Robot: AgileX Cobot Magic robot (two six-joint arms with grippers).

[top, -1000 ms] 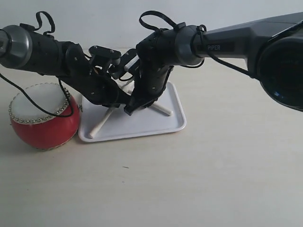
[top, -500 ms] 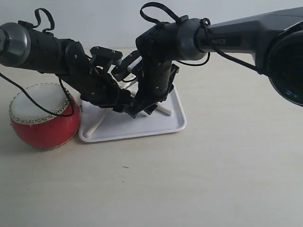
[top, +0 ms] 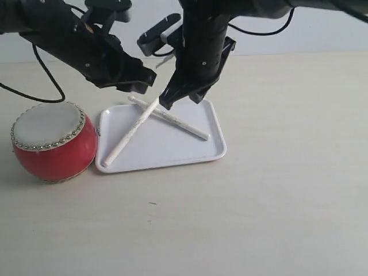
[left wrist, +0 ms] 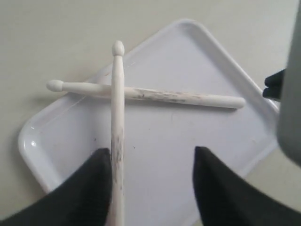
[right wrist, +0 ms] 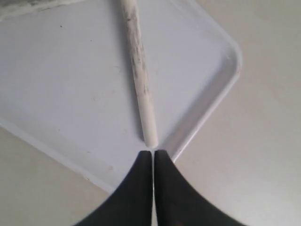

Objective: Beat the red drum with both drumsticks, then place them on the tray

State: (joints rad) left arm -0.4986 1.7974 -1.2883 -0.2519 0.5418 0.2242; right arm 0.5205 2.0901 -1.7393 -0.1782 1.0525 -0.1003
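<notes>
White plastic with so low a rim leaves you little margin: the tray [top: 172, 154] carries both sticks, but they lie crossed, the upper drumstick [top: 129, 133] propped on the lower drumstick [top: 181, 124] with its near-left end at the rim. The lower one's rounded tip seems to poke past the far-left rim. Your left gripper [left wrist: 151, 160] hangs above the tray with its fingers wide apart and empty, one finger just beside the upper stick. A dip or sideways sweep from there would likely catch that stick and roll it over the rim onto the table [top: 276, 201]. Your right gripper [right wrist: 153, 155] has its fingertips pressed together on nothing, poised over the butt end of the lower stick near the right rim. A drop there could flick that end up. Pull both arms straight up and away. The sticks are thin and off-white, with dark scuffs along the shafts. The red drum [top: 54, 152], glossy with a cream skin ringed in studs, sits on the table just left of the tray, clear of both arms.
</notes>
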